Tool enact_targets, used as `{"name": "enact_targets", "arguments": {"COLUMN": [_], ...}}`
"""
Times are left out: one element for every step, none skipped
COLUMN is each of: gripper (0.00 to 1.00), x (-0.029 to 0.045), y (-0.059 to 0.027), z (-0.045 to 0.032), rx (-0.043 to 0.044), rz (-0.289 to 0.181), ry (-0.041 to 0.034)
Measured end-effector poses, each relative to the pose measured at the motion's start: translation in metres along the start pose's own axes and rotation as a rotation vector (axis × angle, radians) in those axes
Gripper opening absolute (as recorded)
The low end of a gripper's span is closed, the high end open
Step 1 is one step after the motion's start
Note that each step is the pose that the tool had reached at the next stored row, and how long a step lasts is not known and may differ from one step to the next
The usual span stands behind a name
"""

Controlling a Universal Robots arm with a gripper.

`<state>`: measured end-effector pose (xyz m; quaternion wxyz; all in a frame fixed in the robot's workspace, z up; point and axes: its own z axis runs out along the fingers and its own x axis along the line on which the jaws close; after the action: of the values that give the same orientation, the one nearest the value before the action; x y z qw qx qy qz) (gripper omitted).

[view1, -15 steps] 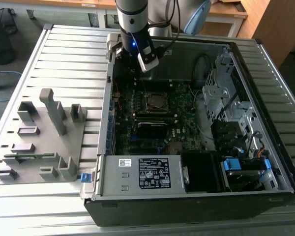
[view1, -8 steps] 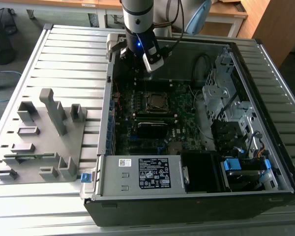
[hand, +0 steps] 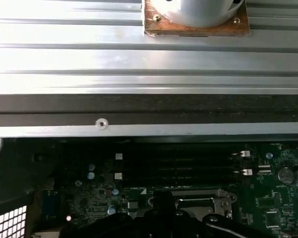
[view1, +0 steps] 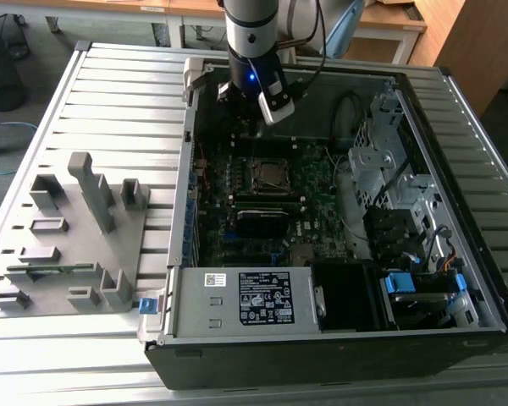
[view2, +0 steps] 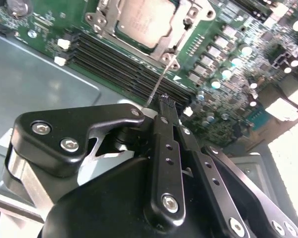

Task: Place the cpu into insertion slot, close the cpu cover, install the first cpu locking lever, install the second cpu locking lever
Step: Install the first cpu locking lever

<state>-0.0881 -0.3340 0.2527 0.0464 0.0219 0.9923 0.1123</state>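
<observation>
In the second wrist view my gripper (view2: 165,99) has its fingers drawn together. A thin locking lever (view2: 161,74) runs from the socket to their tips, but I cannot tell whether I pinch it. The cpu (view2: 139,20) lies seated with the cpu cover (view2: 165,48) down around it. The exterior view adds the insertion slot (view1: 271,174) mid-frame inside the open computer case (view1: 322,338). The case stands on a ribbed metal table (view1: 110,93), with a grey fixture tray (view1: 68,237) at lower left and a wire bin (view1: 0,59) at upper left.
</observation>
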Motion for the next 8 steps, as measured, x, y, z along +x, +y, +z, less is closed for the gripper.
{"name": "enact_targets", "arguments": {"gripper": [0.11, 0.11, 0.11, 0.11, 0.11, 0.11, 0.11, 0.11], "x": [-0.0015, -0.003, -0.0043, -0.0052, -0.0052, -0.0052, -0.0054, -0.0054], "y": [0.0, 0.0001, 0.0001, 0.0001, 0.0001, 0.0001, 0.0002, 0.0002], "z": [0.0001, 0.0003, 0.0004, 0.0004, 0.0004, 0.0004, 0.0005, 0.0005], "rx": [0.0, 0.0, 0.0001, 0.0001, 0.0001, 0.0001, 0.0, 0.0001], "rz": [0.0, 0.0, 0.0, 0.0, 0.0, 0.0, 0.0, 0.0], "ry": [0.0001, 0.0001, 0.0001, 0.0002, 0.0001, 0.0001, 0.0, 0.0]}}
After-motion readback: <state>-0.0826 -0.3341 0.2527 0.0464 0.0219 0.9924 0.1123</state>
